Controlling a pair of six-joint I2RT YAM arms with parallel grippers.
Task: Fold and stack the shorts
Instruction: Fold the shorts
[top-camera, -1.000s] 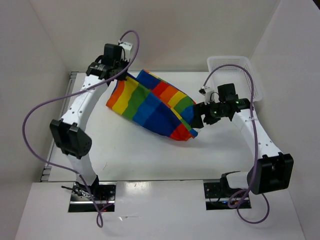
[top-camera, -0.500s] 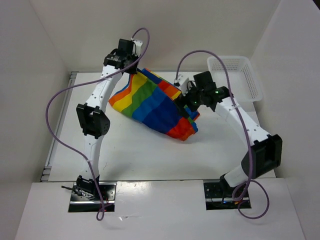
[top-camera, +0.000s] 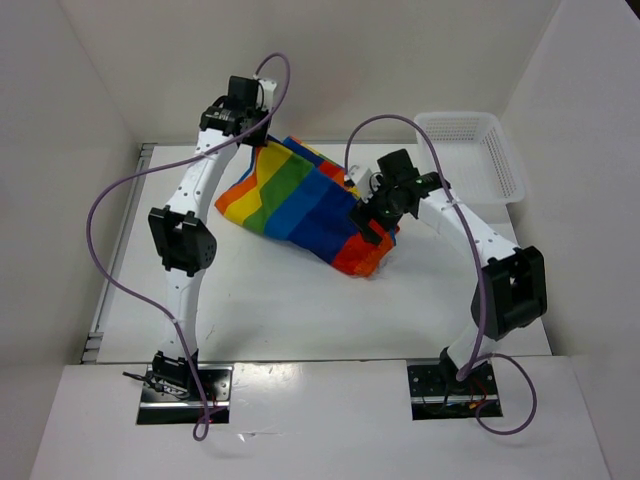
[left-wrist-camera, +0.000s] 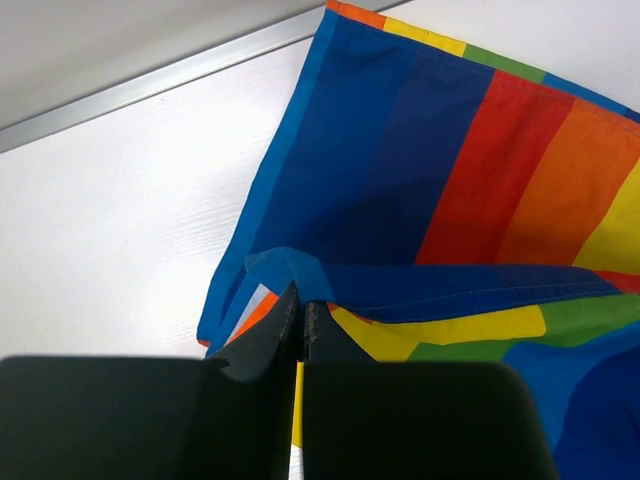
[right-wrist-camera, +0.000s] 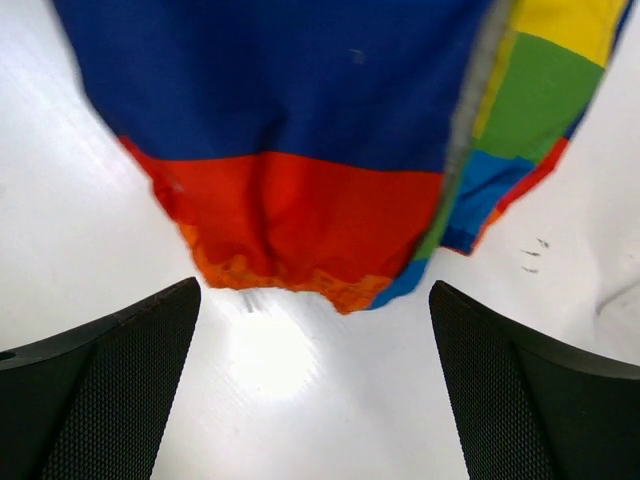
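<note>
I have the shorts on the far middle of the table. Their long axis runs on a diagonal, from the far left down toward the near right. The stripes cross that axis. The red and orange end points near right, and the blue edge is at the far-left end.

My left gripper is at that far-left end. In the left wrist view its fingers are pressed together on a folded blue edge of the shorts, pinching it above the table.

My right gripper hangs over the near-right end with its jaws spread wide. In the right wrist view the right gripper has nothing between its fingers. The red-orange hem of the shorts lies just ahead of them. A blurred pale strip hangs across the fabric there, and I cannot tell what it is.

From above, the right gripper and wrist cover part of that end. A white mesh basket sits in the far right corner, well apart from the shorts. A purple cable loops out beside the left arm.
</note>
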